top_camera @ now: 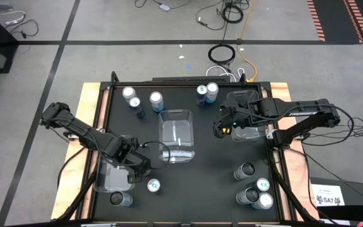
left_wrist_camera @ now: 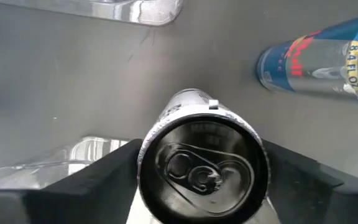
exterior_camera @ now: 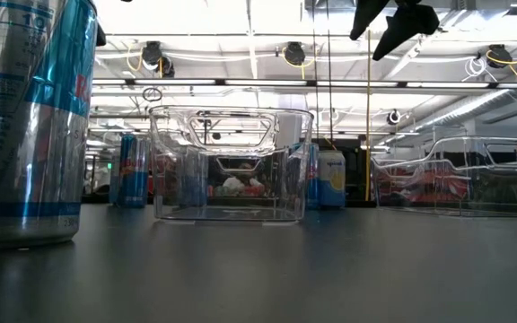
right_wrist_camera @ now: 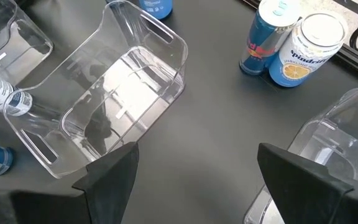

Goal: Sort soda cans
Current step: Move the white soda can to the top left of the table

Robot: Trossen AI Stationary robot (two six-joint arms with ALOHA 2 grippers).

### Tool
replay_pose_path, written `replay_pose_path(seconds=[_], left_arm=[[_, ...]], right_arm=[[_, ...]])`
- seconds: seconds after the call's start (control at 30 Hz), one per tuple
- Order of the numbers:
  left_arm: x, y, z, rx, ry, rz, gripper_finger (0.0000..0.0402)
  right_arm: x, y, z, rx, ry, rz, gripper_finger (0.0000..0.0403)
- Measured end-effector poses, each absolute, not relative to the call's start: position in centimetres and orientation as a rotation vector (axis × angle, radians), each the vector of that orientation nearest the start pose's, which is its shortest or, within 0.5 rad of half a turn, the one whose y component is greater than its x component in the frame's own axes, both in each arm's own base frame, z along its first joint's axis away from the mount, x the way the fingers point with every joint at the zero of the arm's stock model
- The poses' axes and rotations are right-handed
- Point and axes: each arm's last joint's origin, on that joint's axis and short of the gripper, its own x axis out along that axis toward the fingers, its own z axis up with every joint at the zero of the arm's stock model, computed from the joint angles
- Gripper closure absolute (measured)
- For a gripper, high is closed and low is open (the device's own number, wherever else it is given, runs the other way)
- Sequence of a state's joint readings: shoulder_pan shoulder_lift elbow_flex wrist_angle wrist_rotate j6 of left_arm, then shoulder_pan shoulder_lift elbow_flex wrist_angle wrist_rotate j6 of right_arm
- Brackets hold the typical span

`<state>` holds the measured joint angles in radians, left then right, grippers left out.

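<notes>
My left gripper (top_camera: 135, 168) points down at the table's near left, beside a clear bin (top_camera: 109, 178). Its fingers are shut on a dark-topped, silver-white soda can (left_wrist_camera: 204, 168). A blue-and-silver can (left_wrist_camera: 319, 62) stands on the table close by. My right gripper (top_camera: 222, 127) hangs open and holds nothing. It is above the table between the middle bin (top_camera: 176, 135) and the right bin (top_camera: 247, 123). More cans stand at the far edge (top_camera: 156, 99) (top_camera: 208, 91) and at the near right (top_camera: 254, 189). One dark can (top_camera: 121, 199) stands at the near left. My left gripper has the soda can's upper wall, just below the rim (left_wrist_camera: 143, 163), between its two fingers (left_wrist_camera: 104, 180), one on each side. The fingers come from above and point down. The can is upright with its top up. Its foot is hidden behind its own top.
The blue-and-silver can (exterior_camera: 30, 117) looms at the left of the low view, with the middle bin (exterior_camera: 232, 161) behind it. Two cans (right_wrist_camera: 263, 37) (right_wrist_camera: 306, 50) stand beyond the middle bin. Bare table lies between the bins and the near edge.
</notes>
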<state>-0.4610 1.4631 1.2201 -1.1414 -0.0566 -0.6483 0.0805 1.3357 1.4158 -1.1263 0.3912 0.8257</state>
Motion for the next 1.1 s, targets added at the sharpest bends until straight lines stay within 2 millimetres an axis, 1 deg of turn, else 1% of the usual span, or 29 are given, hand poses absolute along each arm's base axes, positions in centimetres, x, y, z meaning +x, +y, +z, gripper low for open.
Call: replay_pose_path(seconds=[0.1, 0.27, 0.33, 0.5, 0.7, 0.9, 1.1], left_arm=[[23.4, -11.4, 27.2, -0.186, 1.375, 0.108, 0.0129], [23.3, -11.0, 27.5, -0.192, 1.366, 0.109, 0.0129], [23.2, -10.7, 27.7, -0.190, 1.368, 0.112, 0.0122], [23.6, -9.4, 28.8, -0.168, 1.325, 0.113, 0.0116], [24.2, -6.8, 30.0, -0.130, 1.280, 0.126, 0.0114], [24.5, -3.5, 30.0, -0.067, 1.323, 0.154, 0.0113], [24.8, 0.3, 30.0, -0.039, 1.331, 0.187, 0.0113]], right_arm=[[24.5, 0.9, 35.8, 0.500, 0.828, -0.676, 0.0080], [24.5, 0.9, 35.8, 0.499, 0.828, -0.676, 0.0080], [24.5, 0.9, 35.8, 0.499, 0.828, -0.676, 0.0080], [24.5, 0.9, 35.8, 0.499, 0.828, -0.676, 0.0080], [24.5, 0.9, 35.8, 0.499, 0.827, -0.678, 0.0080], [24.5, 0.9, 35.8, 0.498, 0.827, -0.678, 0.0080], [24.5, 0.9, 35.8, 0.498, 0.827, -0.678, 0.0080]])
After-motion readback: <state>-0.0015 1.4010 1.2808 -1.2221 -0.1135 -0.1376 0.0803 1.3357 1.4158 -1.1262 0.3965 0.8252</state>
